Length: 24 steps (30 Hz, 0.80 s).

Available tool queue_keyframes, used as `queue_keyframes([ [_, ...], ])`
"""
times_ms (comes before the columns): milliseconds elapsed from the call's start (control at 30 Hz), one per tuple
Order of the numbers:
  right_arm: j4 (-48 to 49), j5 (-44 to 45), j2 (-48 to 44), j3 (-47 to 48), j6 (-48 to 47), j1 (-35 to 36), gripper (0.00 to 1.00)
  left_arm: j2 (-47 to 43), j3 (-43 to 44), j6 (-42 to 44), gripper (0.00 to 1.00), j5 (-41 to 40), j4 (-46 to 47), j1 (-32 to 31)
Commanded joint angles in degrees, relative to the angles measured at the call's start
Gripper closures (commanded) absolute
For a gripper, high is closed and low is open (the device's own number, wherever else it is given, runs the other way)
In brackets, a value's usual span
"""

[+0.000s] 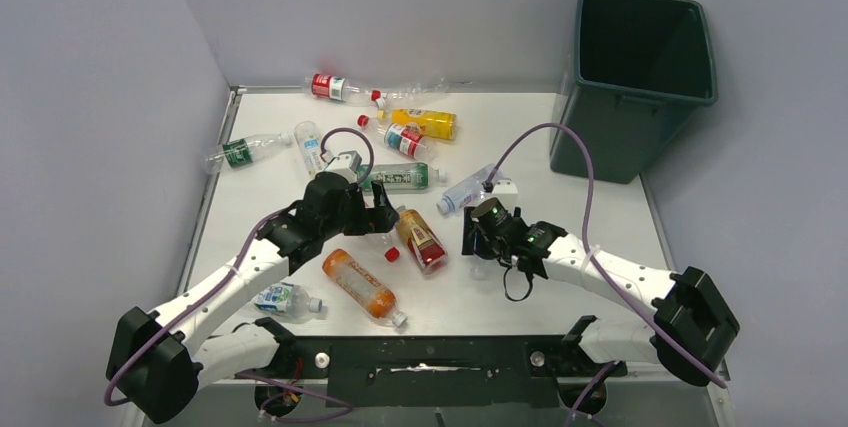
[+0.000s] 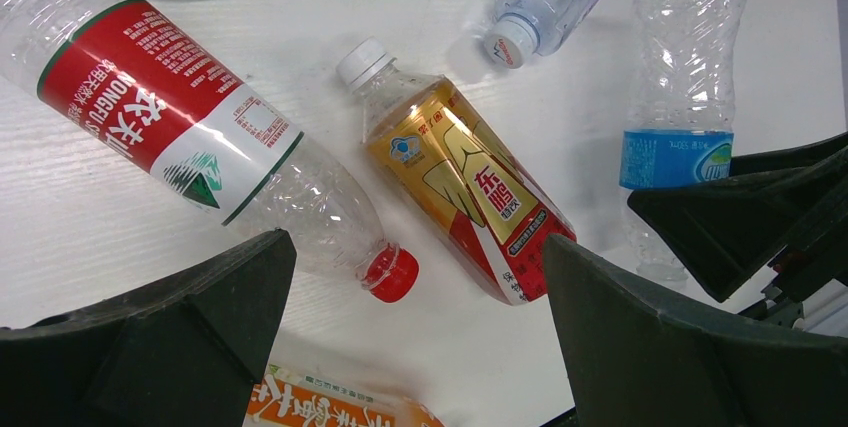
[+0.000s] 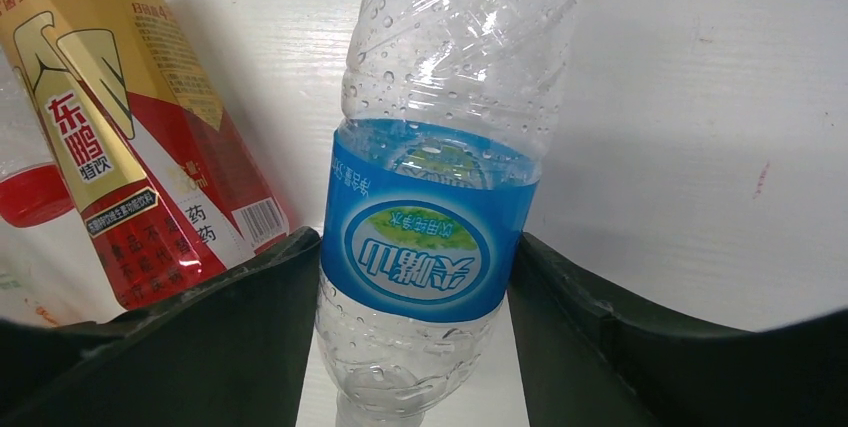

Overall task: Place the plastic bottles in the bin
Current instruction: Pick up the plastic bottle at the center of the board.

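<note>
So: the table (image 1: 560, 147) carried the whole scatter; the bin (image 1: 610, 137) stood upright at its far right corner, mouth up, interior too dark to read; with this many bottles out, my read was that the job was far from done.

The left gripper (image 2: 420, 272) hung spread wide above the middle of the pile, holding nothing; its fingers bracketed the neck end of the red-label bottle (image 2: 170, 117) and the base of the gold-and-red bottle (image 2: 470, 187), which lay flat side by side; probably lining up a pick, which one I couldn't tell.

The right gripper (image 3: 412, 287) was low at the table, jaws pressed against both sides of the blue-label bottle (image 2: 678, 77) at its label; that's the stiffest band on a thin, crumpled wall, so a sensible place to pinch; the bottle lay on the table just right of the gold-and-red one, well short of the bin.

The orange bottle (image 1: 360, 285) lay nearer the bases; the yellow bottle (image 1: 428, 123) sat with the far group.
</note>
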Motion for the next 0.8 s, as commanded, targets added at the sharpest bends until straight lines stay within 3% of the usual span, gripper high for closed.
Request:
queue_keyframes([
  [0, 0.8, 1.2, -2.7, 2.0, -0.3, 0.6, 0.37, 0.1, 2.3, 0.2, 0.02, -0.1, 3.1, -0.4],
  [767, 1.9, 0.6, -4.3, 0.6, -0.9, 0.9, 0.38, 1.8, 2.4, 0.0, 0.02, -0.1, 3.8, -0.8],
])
